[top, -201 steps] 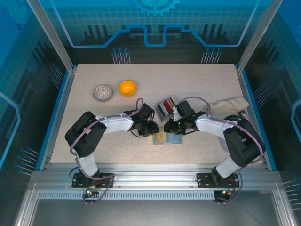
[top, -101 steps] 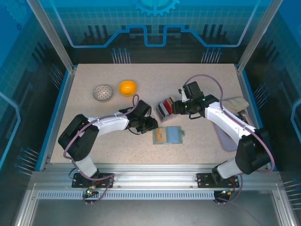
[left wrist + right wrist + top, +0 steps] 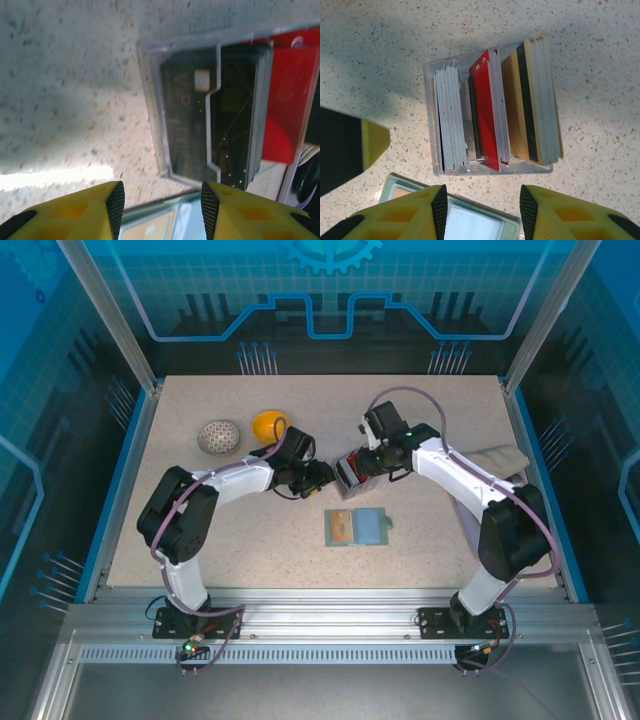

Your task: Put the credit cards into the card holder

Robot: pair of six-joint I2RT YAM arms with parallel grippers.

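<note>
Right claw (image 3: 482, 212), released and empty, hovers near the clear box (image 3: 432, 120). The credit cards (image 3: 490, 117) stand on edge inside it, at 12 o'clock from the claw. Left claw (image 3: 161, 210), likewise released, hangs at the box's 9 o'clock in the overhead view. Card holder (image 3: 375, 528) lies open on the table (image 3: 260, 540), at 6 o'clock from the box and apart from it. Step in hand: fetching a card. The next move probably calls for pinching a single card's top edge.
</note>
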